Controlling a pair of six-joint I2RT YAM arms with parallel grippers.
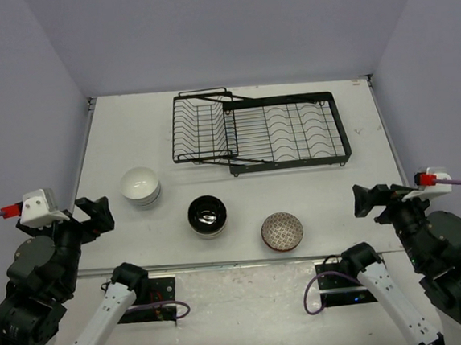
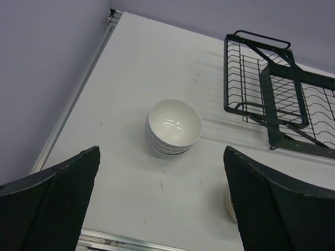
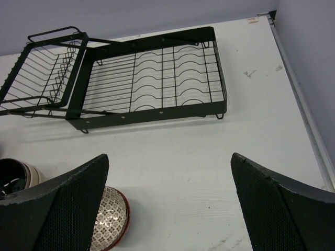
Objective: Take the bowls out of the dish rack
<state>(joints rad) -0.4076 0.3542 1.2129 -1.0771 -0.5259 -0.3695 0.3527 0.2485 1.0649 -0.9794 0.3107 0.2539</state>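
Observation:
The black wire dish rack [image 1: 259,130] stands at the back of the table with no bowls in it; it also shows in the left wrist view [image 2: 277,104] and the right wrist view [image 3: 131,78]. A stack of white bowls [image 1: 140,186] sits at the left [image 2: 174,127]. A stack of beige bowls with black insides [image 1: 208,216] sits mid-table [image 3: 13,175]. A brown net-patterned bowl [image 1: 282,231] sits to its right [image 3: 112,219]. My left gripper [image 1: 95,216] is open and empty at the left edge. My right gripper [image 1: 370,201] is open and empty at the right.
Grey walls close in the table on three sides. A metal strip [image 1: 246,261] runs along the table's near edge, and the arm bases [image 1: 152,296] stand just below it.

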